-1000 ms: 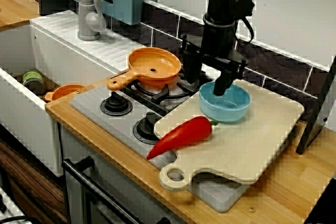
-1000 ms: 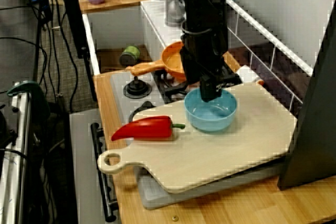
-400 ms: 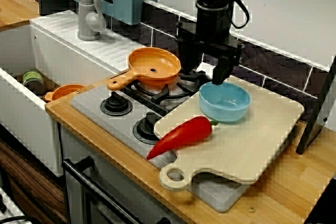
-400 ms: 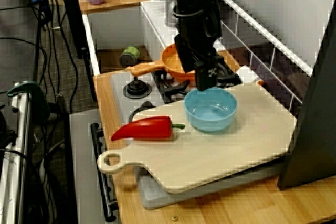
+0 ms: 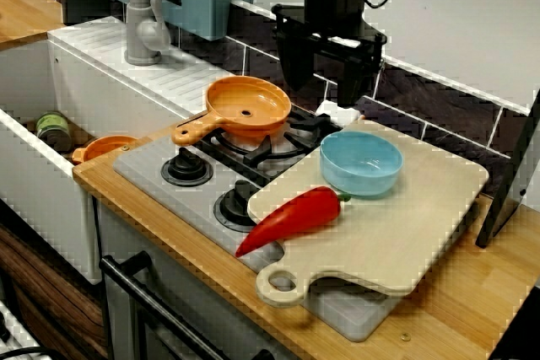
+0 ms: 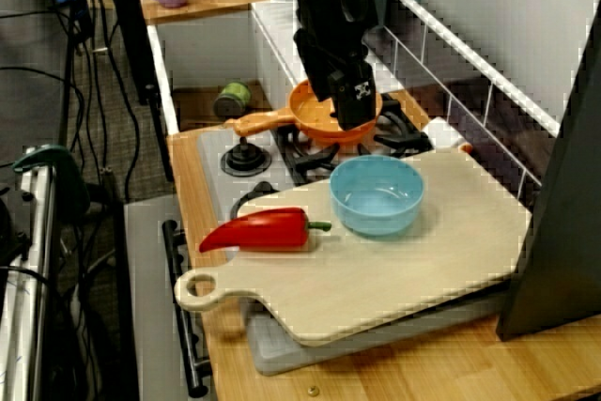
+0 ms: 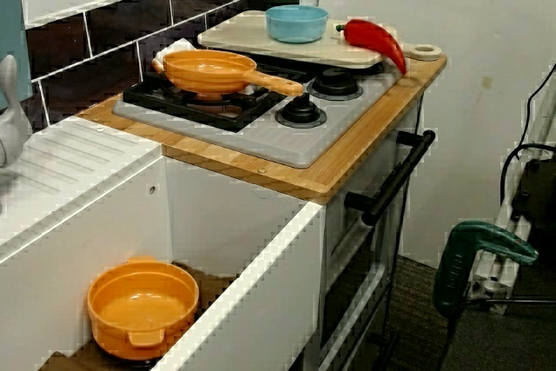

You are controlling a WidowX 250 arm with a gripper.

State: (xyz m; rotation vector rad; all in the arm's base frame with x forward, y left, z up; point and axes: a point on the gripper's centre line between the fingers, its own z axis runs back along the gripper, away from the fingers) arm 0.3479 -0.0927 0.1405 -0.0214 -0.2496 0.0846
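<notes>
My black gripper (image 5: 321, 94) hangs open and empty above the back of the hob, between an orange pan (image 5: 249, 107) and a light blue bowl (image 5: 361, 162). In the view from the side the gripper (image 6: 343, 105) hides part of the pan (image 6: 305, 105) and stands up and to the left of the bowl (image 6: 376, 194). The bowl stands upright on a pale wooden cutting board (image 5: 413, 225), with a red pepper (image 5: 291, 218) lying at the board's near left corner. The view from the sink end shows the bowl (image 7: 297, 23), the pepper (image 7: 373, 39) and the pan (image 7: 208, 71).
The cutting board overhangs a grey hob (image 5: 160, 183) with two knobs. A white cloth (image 5: 337, 112) lies against the tiled wall. Left of the hob is a sink holding an orange bowl (image 7: 143, 310) and a green can (image 5: 52, 128). A black stand (image 5: 510, 174) leans at the right.
The gripper has risen out of the blue bowl and moved back and left toward the pan. The bowl stays on the board; pepper and pan have not moved.
</notes>
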